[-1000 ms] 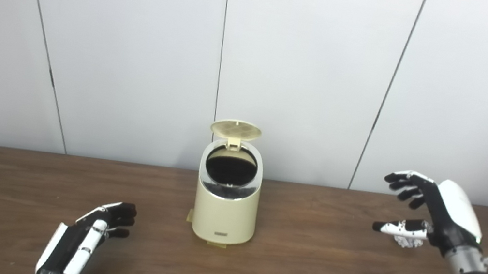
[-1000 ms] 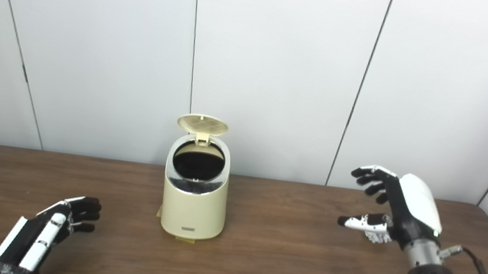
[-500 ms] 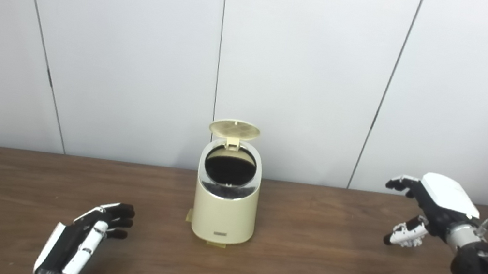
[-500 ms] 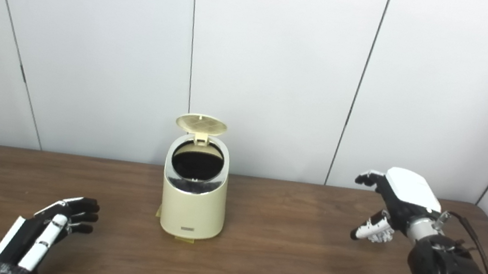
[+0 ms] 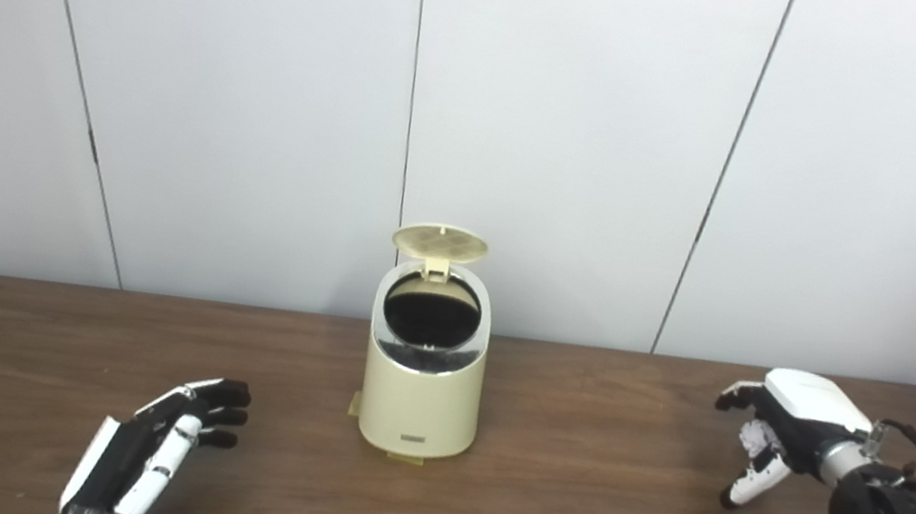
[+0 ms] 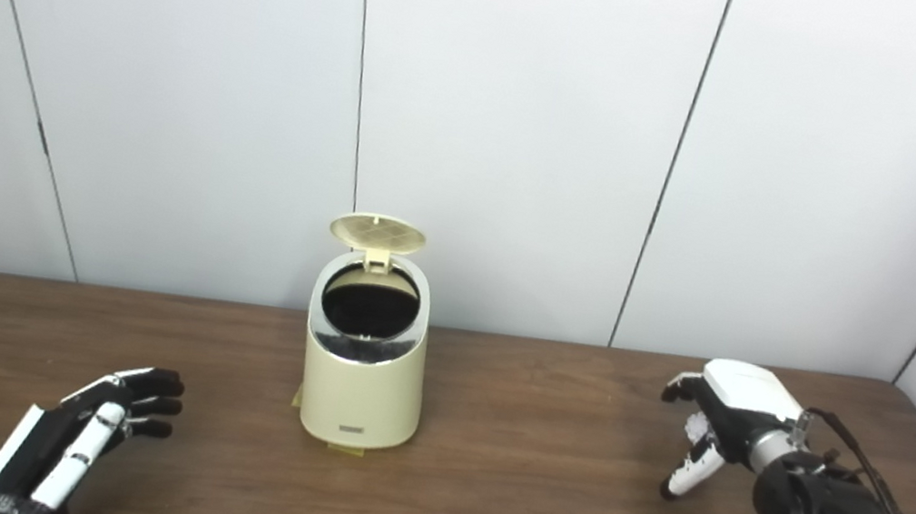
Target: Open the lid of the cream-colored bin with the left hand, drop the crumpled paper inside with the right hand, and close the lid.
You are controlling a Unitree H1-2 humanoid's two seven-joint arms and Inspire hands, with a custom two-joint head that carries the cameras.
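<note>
Right hand [image 5: 772, 422], at three o'clock, is half closed around the crumpled white paper [image 5: 753, 434]; curl fingers fully underneath. Left hand [image 5: 156, 448] rests released.

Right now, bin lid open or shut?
Open. The lid stands tipped back on its hinge behind the cream-colored bin, and the dark round opening is exposed. Neither hand touches it.
</note>
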